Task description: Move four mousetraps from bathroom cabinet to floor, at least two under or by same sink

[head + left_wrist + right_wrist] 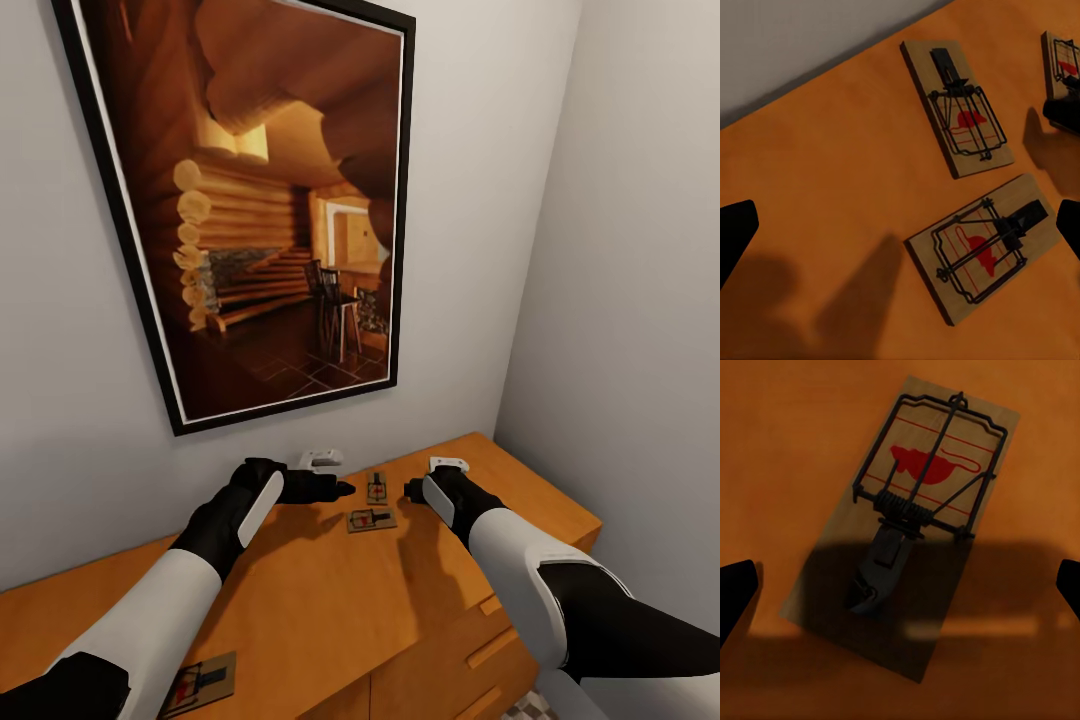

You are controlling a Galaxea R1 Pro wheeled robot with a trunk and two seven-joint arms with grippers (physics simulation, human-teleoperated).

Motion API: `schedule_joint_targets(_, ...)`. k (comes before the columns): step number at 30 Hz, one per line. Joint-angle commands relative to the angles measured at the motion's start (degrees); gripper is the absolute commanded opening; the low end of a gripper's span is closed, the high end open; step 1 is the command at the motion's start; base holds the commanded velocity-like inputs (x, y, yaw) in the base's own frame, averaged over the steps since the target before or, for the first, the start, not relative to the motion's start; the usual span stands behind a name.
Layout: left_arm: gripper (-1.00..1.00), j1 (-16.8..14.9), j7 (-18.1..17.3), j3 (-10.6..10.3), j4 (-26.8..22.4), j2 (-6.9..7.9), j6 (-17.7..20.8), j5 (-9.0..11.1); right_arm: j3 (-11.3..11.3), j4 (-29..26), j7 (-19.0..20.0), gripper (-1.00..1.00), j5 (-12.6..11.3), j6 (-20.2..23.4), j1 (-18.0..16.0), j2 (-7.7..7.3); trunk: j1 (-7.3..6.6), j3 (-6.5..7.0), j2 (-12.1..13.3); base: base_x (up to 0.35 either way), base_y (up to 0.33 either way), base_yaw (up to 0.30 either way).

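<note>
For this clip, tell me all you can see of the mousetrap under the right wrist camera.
The mousetrap is a flat tan wooden board lying on the orange-brown cabinet top. It carries a black wire frame, a coiled spring across its middle, a black catch lever and a red mouse-shaped mark over thin red lines. A dark shadow crosses its lower half. Nothing grips it; the right gripper's fingertips sit wide apart.

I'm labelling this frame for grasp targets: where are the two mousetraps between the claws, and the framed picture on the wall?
Rear mousetrap (377,487): head view, middle of its board.
Front mousetrap (371,520): head view, middle of its board.
Framed picture (270,200): head view, middle of the log-cabin print.
</note>
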Motion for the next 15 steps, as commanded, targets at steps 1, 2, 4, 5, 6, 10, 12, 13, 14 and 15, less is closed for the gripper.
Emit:
schedule_joint_targets(1,1.0,0.0,-0.2,0.0,0.0,0.0,0.2,-0.2,-0.3,-0.1,-0.4,1.0,-0.5,0.1,0.0,0.04,0.01,-0.08,-0.1,0.0,0.0,0.0)
schedule_joint_targets(2,1.0,0.0,-0.2,0.0,0.0,0.0,0.2,-0.2,-0.3,-0.1,-0.4,1.0,-0.5,0.1,0.0,0.04,0.01,-0.08,-0.1,0.0,0.0,0.0)
schedule_joint_targets(4,1.0,0.0,-0.2,0.0,0.0,0.01,0.2,-0.2,-0.3,-0.1,-0.4,1.0,-0.5,0.1,0.0,0.04,0.01,-0.08,-0.1,0.0,0.0,0.0)
schedule_joint_targets(5,1.0,0.0,-0.2,0.0,0.0,0.01,0.2,-0.2,-0.3,-0.1,-0.4,1.0,-0.5,0.1,0.0,0.04,0.01,-0.08,-0.1,0.0,0.0,0.0)
schedule_joint_targets(6,1.0,0.0,-0.2,0.0,0.0,0.01,0.2,-0.2,-0.3,-0.1,-0.4,1.0,-0.5,0.1,0.0,0.04,0.01,-0.08,-0.1,0.0,0.0,0.0)
schedule_joint_targets(10,1.0,0.0,-0.2,0.0,0.0,0.01,0.2,-0.2,-0.3,-0.1,-0.4,1.0,-0.5,0.1,0.0,0.04,0.01,-0.08,-0.1,0.0,0.0,0.0)
schedule_joint_targets(12,1.0,0.0,-0.2,0.0,0.0,0.01,0.2,-0.2,-0.3,-0.1,-0.4,1.0,-0.5,0.1,0.0,0.04,0.01,-0.08,-0.1,0.0,0.0,0.0)
schedule_joint_targets(13,1.0,0.0,-0.2,0.0,0.0,0.01,0.2,-0.2,-0.3,-0.1,-0.4,1.0,-0.5,0.1,0.0,0.04,0.01,-0.08,-0.1,0.0,0.0,0.0)
schedule_joint_targets(14,1.0,0.0,-0.2,0.0,0.0,0.01,0.2,-0.2,-0.3,-0.1,-0.4,1.0,-0.5,0.1,0.0,0.04,0.01,-0.08,-0.1,0.0,0.0,0.0)
schedule_joint_targets(15,1.0,0.0,-0.2,0.0,0.0,0.01,0.2,-0.2,-0.3,-0.1,-0.4,1.0,-0.5,0.1,0.0,0.04,0.01,-0.08,-0.1,0.0,0.0,0.0)
